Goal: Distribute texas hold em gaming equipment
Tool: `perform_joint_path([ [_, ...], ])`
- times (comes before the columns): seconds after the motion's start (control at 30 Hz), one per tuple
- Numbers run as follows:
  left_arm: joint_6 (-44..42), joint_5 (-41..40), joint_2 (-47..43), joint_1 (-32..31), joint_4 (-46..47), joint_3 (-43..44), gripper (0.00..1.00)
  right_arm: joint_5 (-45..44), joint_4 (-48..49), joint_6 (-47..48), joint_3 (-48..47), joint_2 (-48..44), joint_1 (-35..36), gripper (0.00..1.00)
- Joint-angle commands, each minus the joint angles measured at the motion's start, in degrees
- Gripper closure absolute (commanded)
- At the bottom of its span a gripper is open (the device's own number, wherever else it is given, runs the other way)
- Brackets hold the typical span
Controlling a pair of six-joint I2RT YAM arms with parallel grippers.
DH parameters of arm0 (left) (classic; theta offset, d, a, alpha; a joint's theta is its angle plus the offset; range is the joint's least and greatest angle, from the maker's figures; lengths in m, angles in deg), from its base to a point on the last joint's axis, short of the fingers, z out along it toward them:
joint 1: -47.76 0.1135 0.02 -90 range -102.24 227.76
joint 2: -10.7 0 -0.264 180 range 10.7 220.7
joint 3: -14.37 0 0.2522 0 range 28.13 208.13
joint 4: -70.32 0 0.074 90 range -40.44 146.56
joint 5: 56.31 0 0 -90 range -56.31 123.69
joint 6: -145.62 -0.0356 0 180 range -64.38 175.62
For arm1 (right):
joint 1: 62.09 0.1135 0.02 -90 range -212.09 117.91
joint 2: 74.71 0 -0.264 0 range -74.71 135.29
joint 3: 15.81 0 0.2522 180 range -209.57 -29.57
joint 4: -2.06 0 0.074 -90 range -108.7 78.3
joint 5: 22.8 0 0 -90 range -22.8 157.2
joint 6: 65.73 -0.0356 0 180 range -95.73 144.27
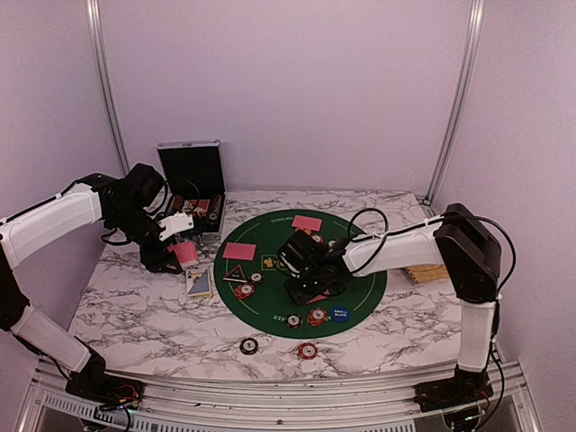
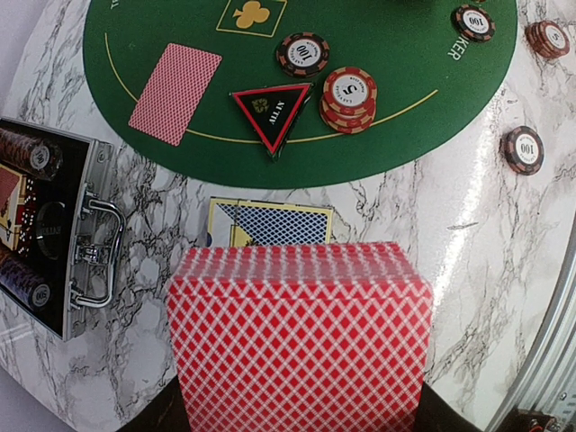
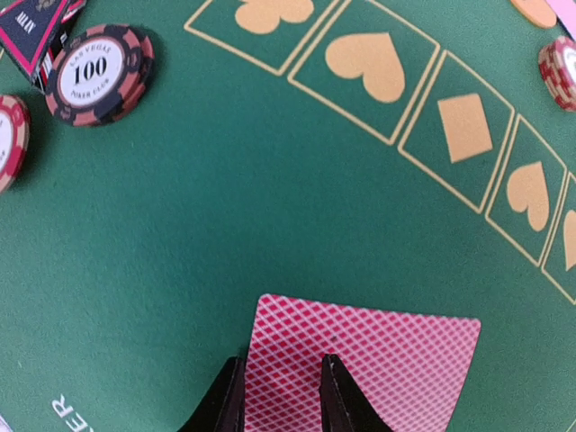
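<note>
Card [image 3: 396, 360] lies flat under the right gripper [image 3: 281, 385], jaws slightly parted, long axis running rightward. Left gripper [image 1: 183, 241] clamps the deck [image 2: 297, 342].

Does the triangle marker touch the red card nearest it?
Apart. Left wrist view shows bare green mat between the triangle marker and the red card.

Looks like a robot test cell in a lab. Walled by plain lilac panels [image 1: 288, 90] set in aluminium posts [image 1: 103, 81], well beyond the left gripper [image 1: 180, 245] and right gripper [image 1: 315, 286]. Marble-print table [image 1: 135, 306] edged by an aluminium rail [image 1: 270, 391] far behind both, at the arms' bolted bases. Bare cable [image 1: 364, 219] looping just behind the right gripper. Staged under it: a green poker mat [image 1: 367, 286]; just beyond the left one, an open case [image 1: 191, 180].
</note>
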Motion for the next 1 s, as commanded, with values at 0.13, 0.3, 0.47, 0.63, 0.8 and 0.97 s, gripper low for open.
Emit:
perform_joint_path([
  [0.13, -0.3, 1.3, -0.7, 0.2, -1.1, 1.3, 1.0, 3.3, -5.6, -1.3, 5.5, -6.5, -1.4, 0.73],
  [0.3, -0.1, 1.7, -0.3, 0.2, -1.3, 1.7, 1.0, 4.9, -5.9, -0.6, -1.5, -6.1, -3.0, 0.7],
  [0.47, -0.1, 1.6, -0.6, 0.2, -1.6, 2.0, 1.0, 6.8, -5.0, 0.2, -8.0, -0.9, -5.8, 0.68],
  [0.63, 0.1, 1.6, -0.6, 0.2, -1.6, 1.9, 1.0, 6.8, -3.1, 0.4, -11.1, 3.8, -7.4, 0.69],
  [0.8, 0.0, 1.5, -0.7, 0.2, -1.6, 2.0, 1.0, 5.2, -1.7, 0.5, -9.5, 5.1, -7.8, 0.71],
  [0.97, -0.2, 1.4, -0.5, 0.2, -1.6, 1.9, 1.0, 5.3, -0.2, -0.2, -5.2, 3.1, -8.2, 0.71],
])
